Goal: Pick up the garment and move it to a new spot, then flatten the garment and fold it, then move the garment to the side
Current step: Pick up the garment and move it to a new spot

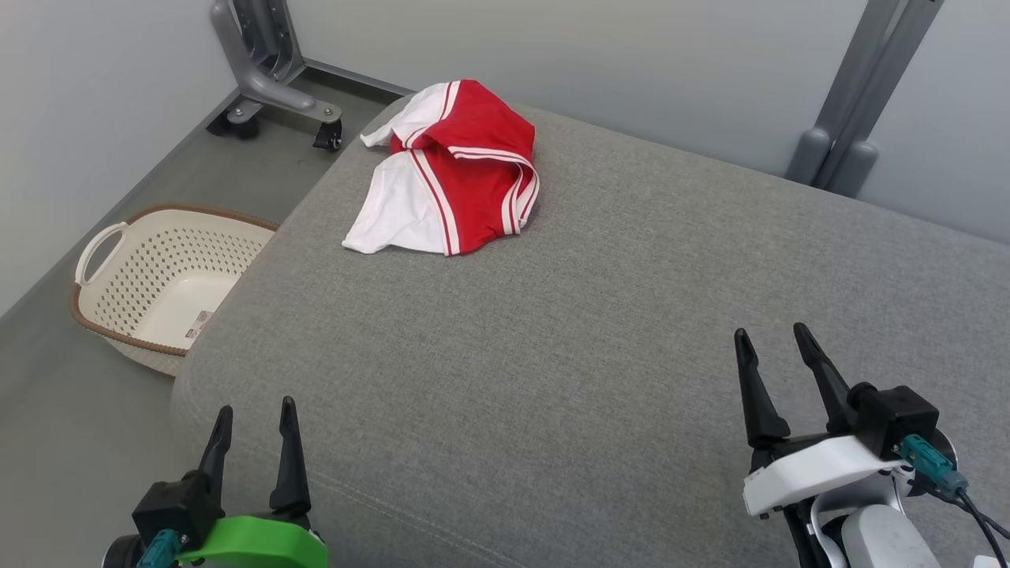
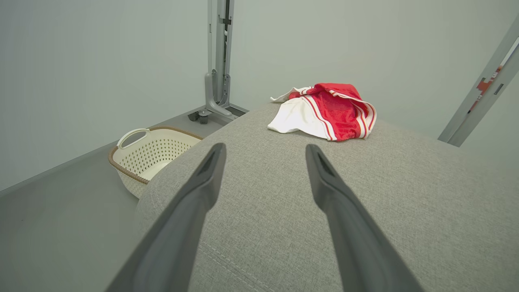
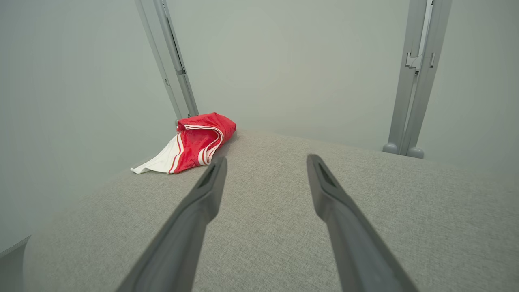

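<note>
Garment: a crumpled red-and-white striped mesh garment (image 1: 454, 170) lies far left on the grey woven-fabric cushion (image 1: 600, 339), near its rear edge.
Grippers: the left gripper (image 1: 256, 406) and right gripper (image 1: 771, 331) hover at the near edge, jaws spread, empty.
Bearing: garment ahead of both, well apart; the left arm looks nearer.
Axis: heap runs roughly near-to-far, white panel leftward, red rightward.

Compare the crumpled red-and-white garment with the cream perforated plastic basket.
The red-and-white garment lies on the grey fabric surface; the cream perforated plastic basket stands on the floor beside it. The garment is soft and bunched; the basket rigid and upright. Both sit toward the robot's left.
</note>
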`<state>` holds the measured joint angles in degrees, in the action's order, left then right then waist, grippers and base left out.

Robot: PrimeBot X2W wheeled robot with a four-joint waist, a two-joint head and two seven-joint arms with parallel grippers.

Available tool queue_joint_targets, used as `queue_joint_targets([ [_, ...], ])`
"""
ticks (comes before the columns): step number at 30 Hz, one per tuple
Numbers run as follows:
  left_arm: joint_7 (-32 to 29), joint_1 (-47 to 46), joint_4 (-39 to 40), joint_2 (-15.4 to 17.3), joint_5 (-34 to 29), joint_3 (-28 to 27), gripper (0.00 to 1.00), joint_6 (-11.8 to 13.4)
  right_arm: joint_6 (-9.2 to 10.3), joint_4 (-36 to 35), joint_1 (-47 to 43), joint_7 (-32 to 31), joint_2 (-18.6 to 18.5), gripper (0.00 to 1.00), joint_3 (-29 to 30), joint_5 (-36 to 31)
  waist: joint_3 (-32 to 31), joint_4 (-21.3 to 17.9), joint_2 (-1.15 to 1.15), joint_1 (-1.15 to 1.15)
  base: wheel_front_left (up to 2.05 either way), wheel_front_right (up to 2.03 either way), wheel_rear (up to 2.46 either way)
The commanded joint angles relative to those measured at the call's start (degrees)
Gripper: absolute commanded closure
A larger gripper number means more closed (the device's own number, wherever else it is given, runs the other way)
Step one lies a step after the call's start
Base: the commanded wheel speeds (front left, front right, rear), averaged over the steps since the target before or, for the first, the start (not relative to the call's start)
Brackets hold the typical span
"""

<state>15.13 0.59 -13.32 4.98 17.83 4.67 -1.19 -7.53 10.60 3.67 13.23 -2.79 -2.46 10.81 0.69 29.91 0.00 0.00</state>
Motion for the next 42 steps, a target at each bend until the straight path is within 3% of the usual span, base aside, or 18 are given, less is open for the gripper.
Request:
queue_joint_targets([
  [1, 0.0, -0.2, 0.2, 0.1, -0.1, 0.0, 0.00, 0.0, 0.09, -0.6, -0.5, 0.2, -0.2, 0.00, 0.4, -0.6, 0.9, -0.8, 0.00, 0.00, 0.00, 0.00, 0.00],
  [8, -0.3, -7.7, 0.2, 2.6, -0.6, -0.9, 0.00, -0.6, 0.09, -5.0, 1.2, -2.2, -0.2, 0.00, 1.8, -4.0, 6.3, -2.7, 0.00, 0.00, 0.00, 0.00, 0.00],
  [17, -4.3, -31.1, -5.2, 8.0, -2.7, 0.4, 0.00, -3.2, 0.09, -15.8, 6.3, -6.7, -0.2, 0.00, 4.6, -9.4, 18.6, -7.3, 0.00, 0.00, 0.00, 0.00, 0.00],
  [26, -8.3, -49.8, -22.1, 9.2, 0.0, 2.5, 0.00, -5.4, 0.09, -26.1, 9.7, -9.6, -0.2, 0.00, 4.8, -12.4, 29.0, -14.8, 0.00, 0.00, 0.00, 0.00, 0.00],
  [33, -7.2, -57.3, -33.7, 9.4, 1.6, 3.5, 0.00, -5.9, 0.09, -30.9, 9.1, -10.6, -0.2, 0.00, 5.8, -13.0, 34.5, -18.6, 0.00, 0.00, 0.00, 0.00, 0.00],
  [42, -7.9, -64.7, -43.7, 12.1, 2.9, 3.6, 0.00, -6.2, 0.09, -32.7, 9.3, -9.2, -0.1, 0.00, 5.8, -11.5, 38.7, -21.4, 0.00, 0.00, 0.00, 0.00, 0.00],
])
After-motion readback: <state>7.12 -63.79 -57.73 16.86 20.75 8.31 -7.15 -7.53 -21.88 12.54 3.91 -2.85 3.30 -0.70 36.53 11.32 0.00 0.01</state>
